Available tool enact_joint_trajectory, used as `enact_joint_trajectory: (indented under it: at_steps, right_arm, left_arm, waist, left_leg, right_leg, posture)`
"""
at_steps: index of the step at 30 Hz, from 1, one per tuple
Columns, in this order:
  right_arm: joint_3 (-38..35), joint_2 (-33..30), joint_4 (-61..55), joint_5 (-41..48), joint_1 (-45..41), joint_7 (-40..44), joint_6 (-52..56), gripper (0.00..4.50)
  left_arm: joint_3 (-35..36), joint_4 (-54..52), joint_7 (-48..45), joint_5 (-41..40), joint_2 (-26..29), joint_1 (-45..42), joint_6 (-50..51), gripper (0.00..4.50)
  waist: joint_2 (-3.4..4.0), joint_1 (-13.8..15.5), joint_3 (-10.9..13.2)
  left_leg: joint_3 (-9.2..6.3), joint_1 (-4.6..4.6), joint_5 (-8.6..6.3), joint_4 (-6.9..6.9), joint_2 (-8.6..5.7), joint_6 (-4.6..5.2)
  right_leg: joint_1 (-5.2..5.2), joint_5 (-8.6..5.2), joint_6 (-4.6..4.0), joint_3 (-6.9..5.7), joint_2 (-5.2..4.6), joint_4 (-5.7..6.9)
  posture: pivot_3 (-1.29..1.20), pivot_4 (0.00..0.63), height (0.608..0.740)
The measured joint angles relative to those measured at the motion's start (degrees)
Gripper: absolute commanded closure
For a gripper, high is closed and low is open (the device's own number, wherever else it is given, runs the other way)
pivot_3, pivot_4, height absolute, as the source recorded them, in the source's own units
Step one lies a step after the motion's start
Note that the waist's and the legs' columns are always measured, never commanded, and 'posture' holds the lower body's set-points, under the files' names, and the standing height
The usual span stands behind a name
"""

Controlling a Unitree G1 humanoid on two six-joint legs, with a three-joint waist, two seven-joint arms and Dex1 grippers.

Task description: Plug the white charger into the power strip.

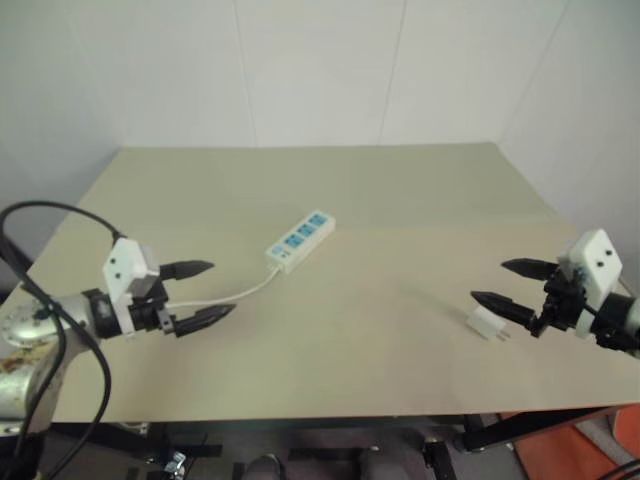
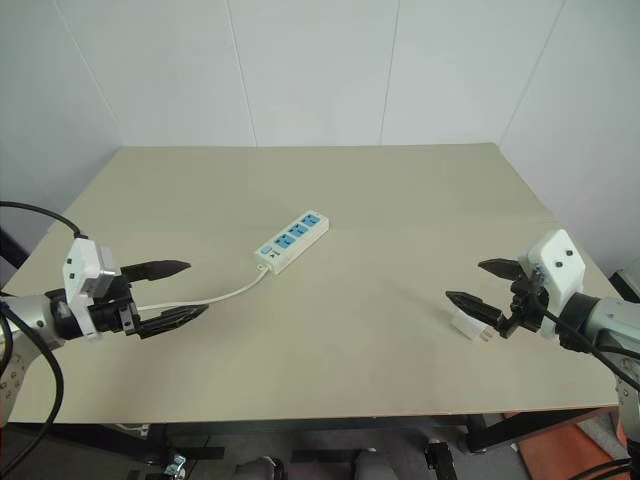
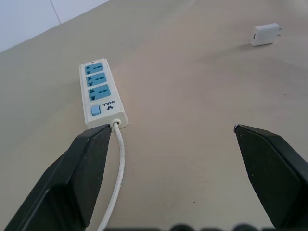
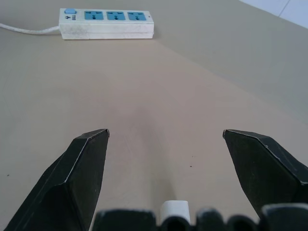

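Observation:
The power strip [image 1: 300,240] lies flat near the middle of the beige table, its three blue sockets facing up and its thin white cord [image 1: 235,293] running toward my left gripper [image 1: 205,290]. That gripper hovers open over the table's left side, nothing between its fingers. The white charger [image 1: 488,323] lies on the table at the right, just under and beside my right gripper [image 1: 508,283], which is open and empty. In the right wrist view the charger [image 4: 174,210] shows low between the fingers, with the power strip [image 4: 107,23] far ahead.
The table [image 1: 380,200] is bare apart from these things. Its front edge runs nearer to me than both grippers. White walls stand behind and to the right. An orange object [image 1: 595,450] sits on the floor beyond the right front corner.

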Motion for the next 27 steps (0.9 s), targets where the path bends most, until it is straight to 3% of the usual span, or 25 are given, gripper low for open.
enact_joint_trajectory:
  at_steps: [17, 27]
  right_arm:
    - [0.94, -1.38, 0.15, -0.04, 0.85, 0.00, -1.44, 0.00]
    - [9.26, -1.20, 1.76, -0.15, -8.15, -0.42, -2.72, 0.00]
  left_arm:
    - [-0.81, 0.04, 0.78, -0.09, -1.15, 0.02, -0.17, 0.02]
    - [-8.57, 12.89, 14.64, 10.38, -10.26, -17.68, -3.29, 0.02]
  waist:
    - [0.00, 0.00, 0.00]
    - [-0.08, 0.17, -0.02]
  left_leg:
    - [0.01, 0.02, 0.00, 0.00, 0.00, 0.00]
    - [0.00, -0.01, 0.00, 0.10, -0.04, 0.00]
  right_leg:
    - [0.02, 0.00, 0.00, 0.01, 0.00, 0.01]
    - [0.07, 0.08, 0.10, 0.02, 0.00, -0.03]
  posture:
    - [0.00, 0.150, 0.740]
    - [0.00, 0.150, 0.740]
